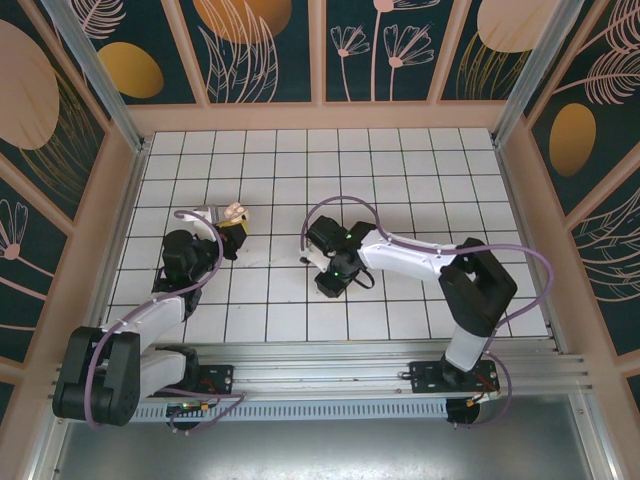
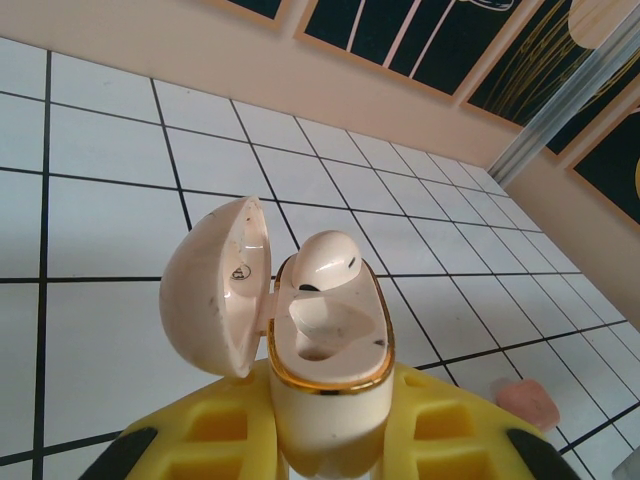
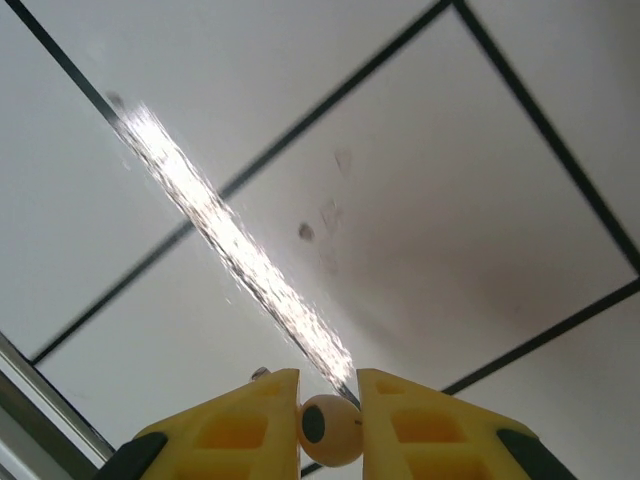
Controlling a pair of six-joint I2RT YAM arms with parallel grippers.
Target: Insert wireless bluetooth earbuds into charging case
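1. I can read no word, number or brand name in any view.
2. Inside the open lid (image 2: 215,300) of the charging case (image 2: 330,380) that my left tool (image 2: 330,435) grips, there is a small dark round stamp (image 2: 240,269). Its strokes are too fine for me to make out.
3. The wall panels (image 1: 260,50) carry drawn leaves and flowers, not lettering.

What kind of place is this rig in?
Looks like a purpose-built robot test cell, not a home: white grid-lined table, floral wall panels boxing it in, arms bolted to an aluminium rail.
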